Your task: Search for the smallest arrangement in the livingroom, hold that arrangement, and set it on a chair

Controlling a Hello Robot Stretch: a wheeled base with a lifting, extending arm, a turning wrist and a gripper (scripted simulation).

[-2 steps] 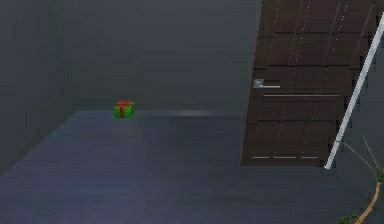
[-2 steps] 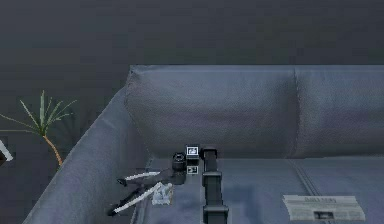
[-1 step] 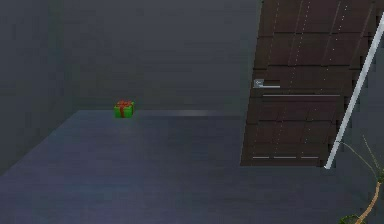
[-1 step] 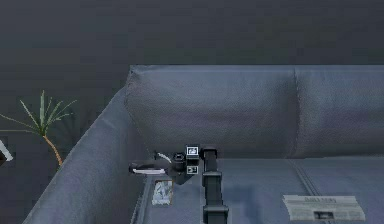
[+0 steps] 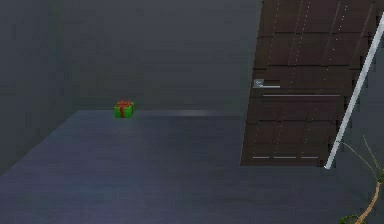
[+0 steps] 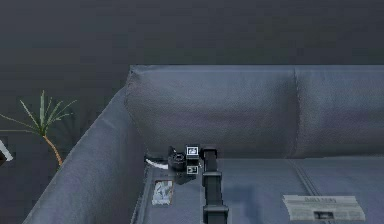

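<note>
Status: early, search phase by my read. Nothing looks picked or placed. To do: confirm target, grasp it, find a chair, set it down.

Forward view, left to right:
- Small green box (image 5: 124,109) with a red ribbon on the floor (image 5: 150,170) by the far wall. Not an arrangement.
- Dark panelled door (image 5: 305,80) on the right, well apart from the box.
- Thin leaves at the bottom right corner, probably the plant (image 5: 362,152).

Arm side view, left to right:
- The plant (image 6: 40,120) stands far left, beyond the left armrest of the sofa (image 6: 220,105), not on the sofa. It's the best candidate for the arrangement. Can't judge from here whether it's the smallest.
- Gripper (image 6: 155,160) is at the near left part of the sofa seat, close to the armrest and apart from the plant.
- A flat item (image 6: 160,190) lies on the seat right by the gripper, so I can't tell whether it holds anything. How wide the fingers are set isn't readable either.
- Arm (image 6: 212,195) comes up from the bottom edge.
- Paper (image 6: 320,208) lies flat on the seat, near right.

Plant orientation: long axis roughly upright. The thin stem slants slightly up and to the left, and narrow leaves fan up and outward from its top. The base is hidden behind the armrest.
</note>
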